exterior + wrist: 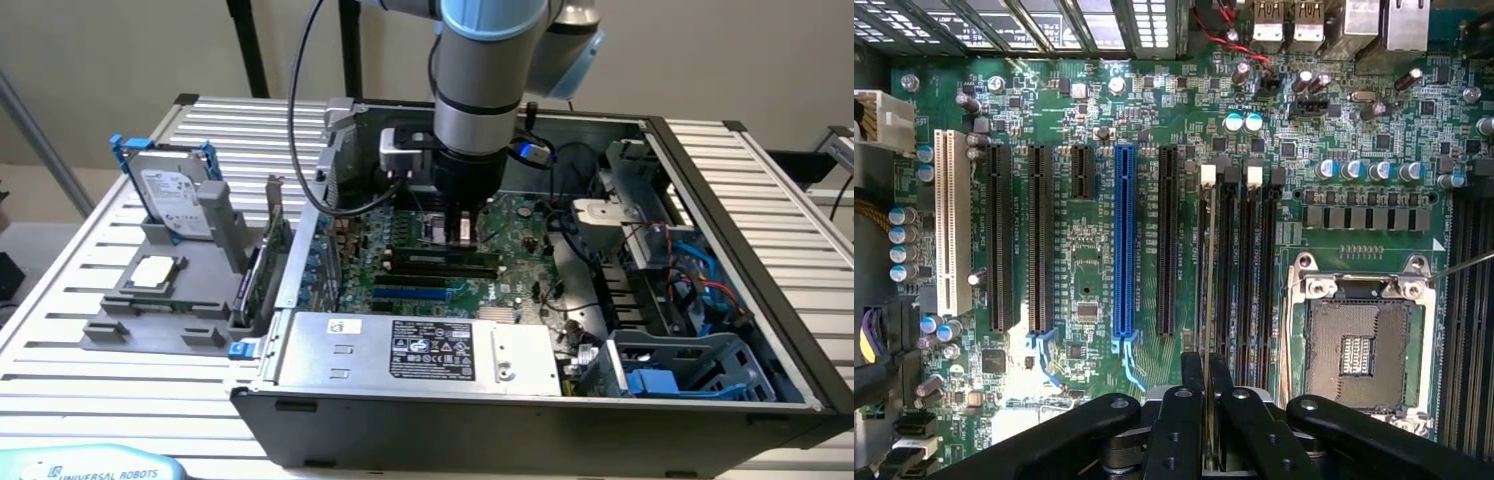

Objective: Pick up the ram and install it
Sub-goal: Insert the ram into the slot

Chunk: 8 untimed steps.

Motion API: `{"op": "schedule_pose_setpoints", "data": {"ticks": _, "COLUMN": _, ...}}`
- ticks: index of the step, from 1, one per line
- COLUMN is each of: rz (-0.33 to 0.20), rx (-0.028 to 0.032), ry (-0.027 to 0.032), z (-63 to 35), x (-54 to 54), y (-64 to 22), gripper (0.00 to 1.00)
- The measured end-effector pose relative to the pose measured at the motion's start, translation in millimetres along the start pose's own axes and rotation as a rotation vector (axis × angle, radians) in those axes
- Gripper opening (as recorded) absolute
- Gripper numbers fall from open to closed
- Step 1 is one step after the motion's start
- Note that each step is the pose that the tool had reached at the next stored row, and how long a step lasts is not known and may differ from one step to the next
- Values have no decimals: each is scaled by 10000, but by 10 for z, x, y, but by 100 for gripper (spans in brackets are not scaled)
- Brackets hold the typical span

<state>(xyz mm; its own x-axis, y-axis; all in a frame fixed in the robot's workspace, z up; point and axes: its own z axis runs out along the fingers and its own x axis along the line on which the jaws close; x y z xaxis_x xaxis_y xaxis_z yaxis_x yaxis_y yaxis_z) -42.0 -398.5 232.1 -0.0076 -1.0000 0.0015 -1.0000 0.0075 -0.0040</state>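
My gripper (461, 222) hangs inside the open computer case (747, 250), low over the green motherboard (514, 225). In the wrist view the gripper (1209, 388) is shut on the ram (1209, 280), a thin stick seen edge-on. The ram stands upright and runs along the black memory slots (1244, 270) with white end latches, in line with one of them. I cannot tell whether its lower edge touches the slot. In the exterior view the ram (462, 233) shows as a small strip under the black fingers.
The CPU socket (1354, 350) lies beside the memory slots, with a blue expansion slot (1124, 240) and black slots on the other side. A power supply (414, 350) fills the case front. Outside, on the exterior view's left, stand a hard drive with blue rails (174, 190) and an expansion card (274, 250).
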Motion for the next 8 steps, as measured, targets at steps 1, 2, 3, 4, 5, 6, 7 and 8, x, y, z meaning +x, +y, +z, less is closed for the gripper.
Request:
{"op": "schedule_pose_setpoints", "data": {"ticks": 1, "rz": -40, "rx": 1, "ry": -1, "z": 2, "x": 0, "y": 5, "gripper": 14}}
{"op": "schedule_pose_setpoints", "data": {"ticks": 2, "rz": -88, "rx": 1, "ry": 0, "z": 3, "x": 0, "y": 9, "gripper": 14}}
{"op": "schedule_pose_setpoints", "data": {"ticks": 3, "rz": -146, "rx": 4, "ry": 0, "z": 4, "x": 0, "y": 11, "gripper": 14}}
{"op": "schedule_pose_setpoints", "data": {"ticks": 4, "rz": -193, "rx": 5, "ry": 0, "z": 5, "x": -1, "y": 11, "gripper": 14}}
{"op": "schedule_pose_setpoints", "data": {"ticks": 5, "rz": -209, "rx": 8, "ry": -1, "z": 6, "x": -1, "y": 11, "gripper": 14}}
{"op": "schedule_pose_setpoints", "data": {"ticks": 6, "rz": -209, "rx": 10, "ry": -1, "z": 8, "x": -2, "y": 11, "gripper": 14}}
{"op": "schedule_pose_setpoints", "data": {"ticks": 7, "rz": -208, "rx": 12, "ry": -2, "z": 10, "x": -2, "y": 12, "gripper": 14}}
{"op": "schedule_pose_setpoints", "data": {"ticks": 8, "rz": -208, "rx": 13, "ry": -2, "z": 13, "x": -3, "y": 12, "gripper": 14}}
